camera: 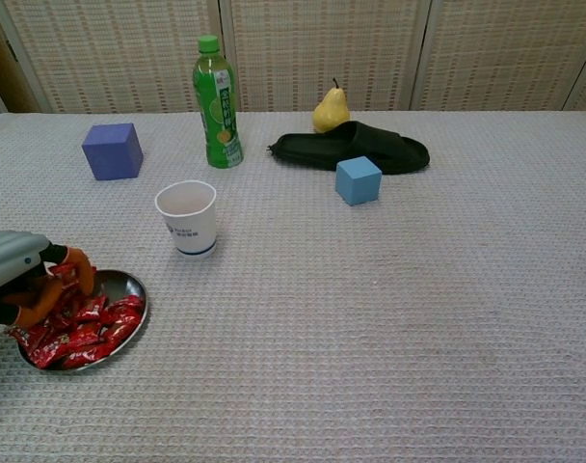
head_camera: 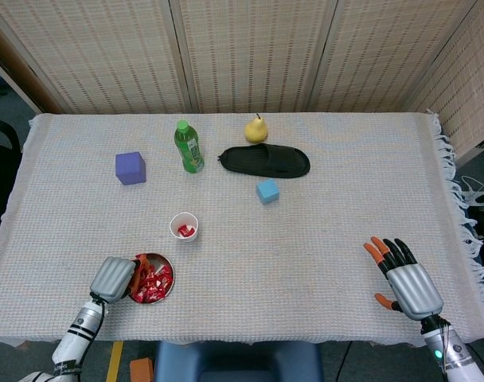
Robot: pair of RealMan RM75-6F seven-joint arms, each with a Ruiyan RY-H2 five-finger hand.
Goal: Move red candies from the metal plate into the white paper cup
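Surface covered in pale woven cloth, coarse waffle texture, matt – fringe at one edge. Metal plate: shiny, reflective rim. Red candies in glossy crinkled wrappers. White paper cup: matt paper. Green bottle: glossy plastic. Slipper: matt black. Left hand – ribbed grey shell, smooth; orange fingertips look rubbery.
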